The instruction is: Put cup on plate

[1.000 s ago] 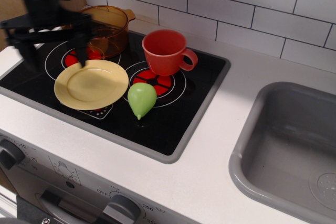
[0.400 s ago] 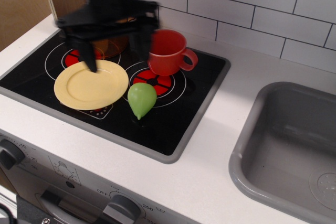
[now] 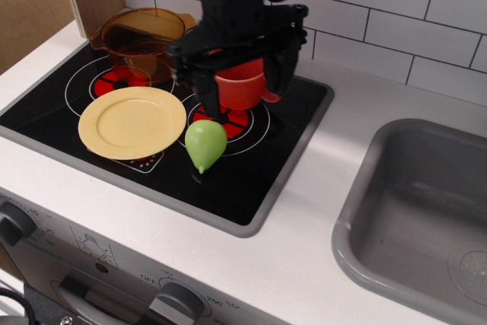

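- Black claw (image 3: 242, 80) hangs over the cup (image 3: 242, 87), its two fingers spread wide, one finger (image 3: 204, 81) on the cup's left and the other on its right, near the handle.
- Nothing is gripped: the fingers straddle the cup, and whether either one touches it cannot be told.
- Its dark body covers the back of the cup's mouth and rim; the red-orange front wall, the front rim, part of the inside and a bit of the handle show between the fingers.
- The cup stands upright on the back right burner of the black hob (image 3: 251, 180).
- The plate (image 3: 132, 122) lies flat on the front left of the hob, well to the left of the cup, with nothing on it.
- A green pear (image 3: 205, 144) lies just to the right of the plate's rim, in front of the cup, between the two along the front.
- An amber pot (image 3: 144, 38) sits on the back left burner, behind the plate and left of the claw.
- The hob is set into a white bench (image 3: 335, 211), with a grey sink (image 3: 415, 226) well off to the right.
- White tiles (image 3: 396, 13) line the wall behind, and stove knobs (image 3: 15, 224) show along the front edge.
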Available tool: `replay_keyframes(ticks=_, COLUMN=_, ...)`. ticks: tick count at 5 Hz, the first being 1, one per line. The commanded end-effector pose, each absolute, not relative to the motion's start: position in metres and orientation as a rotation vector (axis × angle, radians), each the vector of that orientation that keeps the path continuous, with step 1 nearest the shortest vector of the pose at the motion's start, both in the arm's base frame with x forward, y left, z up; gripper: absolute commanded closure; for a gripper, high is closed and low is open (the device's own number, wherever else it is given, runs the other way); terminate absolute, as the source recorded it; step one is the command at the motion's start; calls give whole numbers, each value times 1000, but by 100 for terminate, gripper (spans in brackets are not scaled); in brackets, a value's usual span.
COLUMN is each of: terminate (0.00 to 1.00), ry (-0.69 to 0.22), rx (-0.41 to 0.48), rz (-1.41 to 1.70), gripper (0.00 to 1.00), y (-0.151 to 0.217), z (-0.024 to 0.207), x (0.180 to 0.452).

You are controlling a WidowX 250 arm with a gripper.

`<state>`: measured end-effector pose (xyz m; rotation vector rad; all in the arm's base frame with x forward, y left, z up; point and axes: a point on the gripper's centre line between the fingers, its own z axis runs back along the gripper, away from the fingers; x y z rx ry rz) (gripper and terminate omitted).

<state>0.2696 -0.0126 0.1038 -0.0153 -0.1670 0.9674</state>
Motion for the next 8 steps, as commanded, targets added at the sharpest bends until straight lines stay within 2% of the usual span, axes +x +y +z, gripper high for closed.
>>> replay_keyframes(ticks=1, terminate=0, ry=-191, rx=-62, rz=1124, gripper=0, y=-20, z=105, x=305)
replay_keyframes(ticks=3, terminate=0, ry=-208, rx=-98, rz=1249, gripper=0, y=-12, z=99, x=318)
replay_keyframes(ticks=4, terminate=0, ry=-246, rx=-83, rz=1301, gripper=0, y=-4, z=93, x=325)
replay_keyframes(ticks=6, terminate=0, ry=-223, rx=-78, rz=1379, gripper=0, y=3, z=83, x=339)
replay_keyframes(ticks=7, terminate=0, ry=-215, rx=-90, rz=1383, gripper=100, y=1, z=83, x=338)
replay_keyframes(ticks=8, terminate=0, ry=-198, rx=-78, rz=1379, gripper=100, y=0, z=79, x=338)
